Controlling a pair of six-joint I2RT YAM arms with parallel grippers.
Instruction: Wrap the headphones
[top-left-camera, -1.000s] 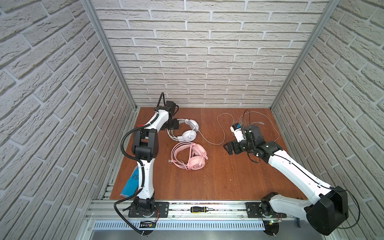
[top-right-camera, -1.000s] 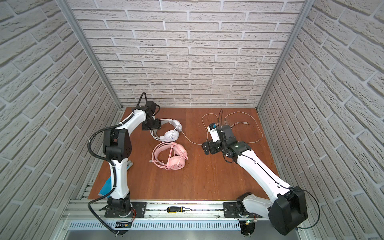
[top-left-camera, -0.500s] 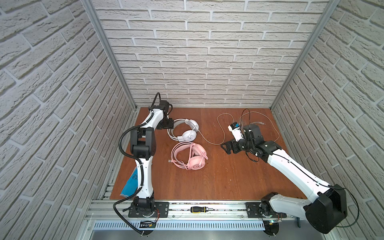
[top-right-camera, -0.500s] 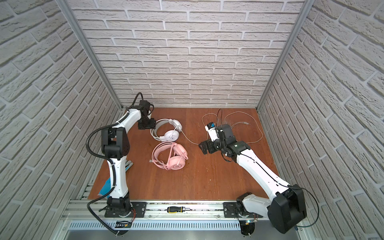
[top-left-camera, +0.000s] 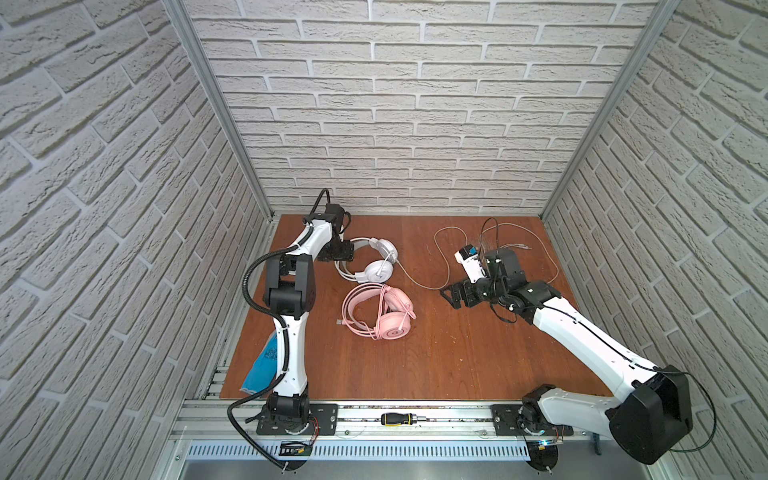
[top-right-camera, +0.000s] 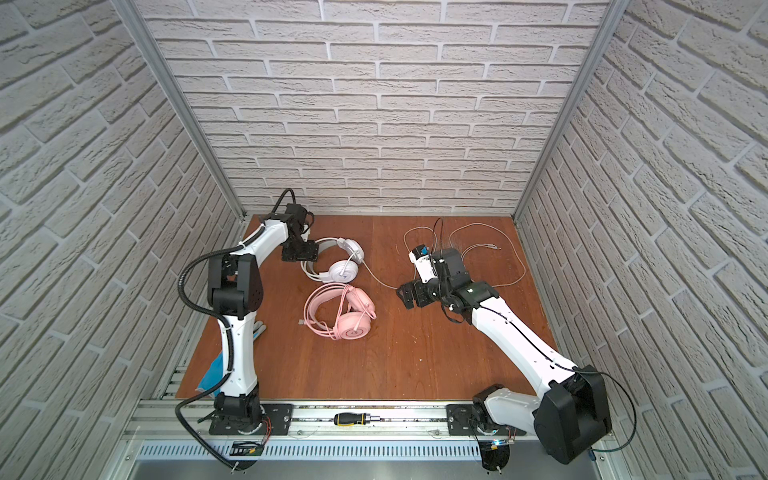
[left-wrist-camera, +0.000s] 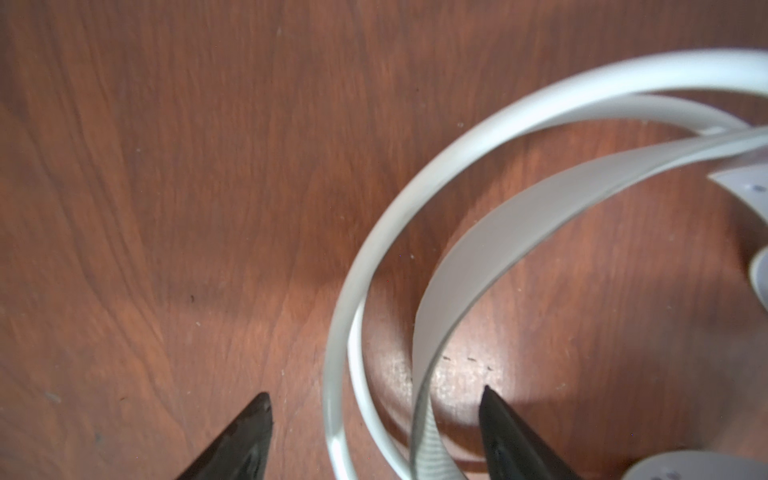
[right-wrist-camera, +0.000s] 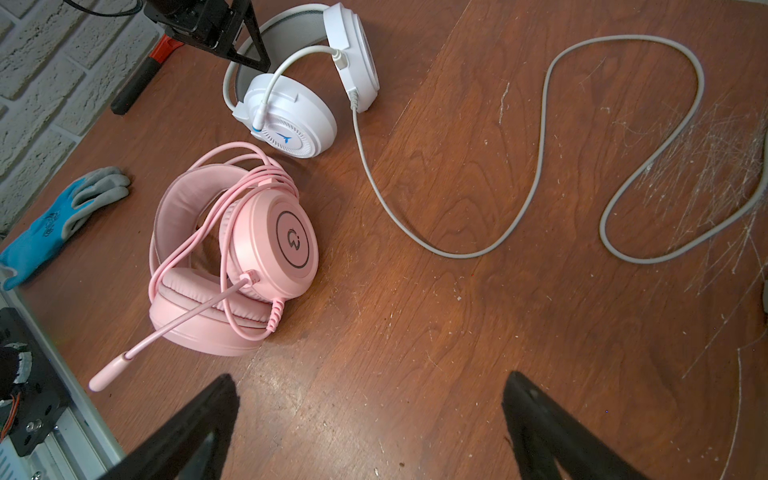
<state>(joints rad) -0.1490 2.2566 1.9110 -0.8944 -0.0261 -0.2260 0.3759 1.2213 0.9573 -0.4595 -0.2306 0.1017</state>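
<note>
Left wrist view: left gripper low over the table, fingers spread wide. The headband of the white headset passes between the two black tips. No contact seen on either side, so nothing is gripped.

Both top views: white headset sits left of centre, toward the back wall, with the left gripper at the left end of its headband. Pink headset lies just in front of it, lower in the frame. Whether the two touch, I cannot tell.

Right wrist view: pink cable is looped over the pink headset's band and earcups. Its mic boom sticks out onto bare wood. White cable is loose. It leaves an earcup and snakes across the table in open bends.

In a top view the white cable runs right from the headset, then loops in the upper right of the tabletop. Right gripper is right of centre, aimed toward the headsets and well apart from them. One cable bend lies just beside it. Its fingers are spread wide, with only bare wood between them.

Glove, blue and grey, at the table's lower left edge, partly behind the left arm. Screwdriver on the front rail, bottom centre.
</note>
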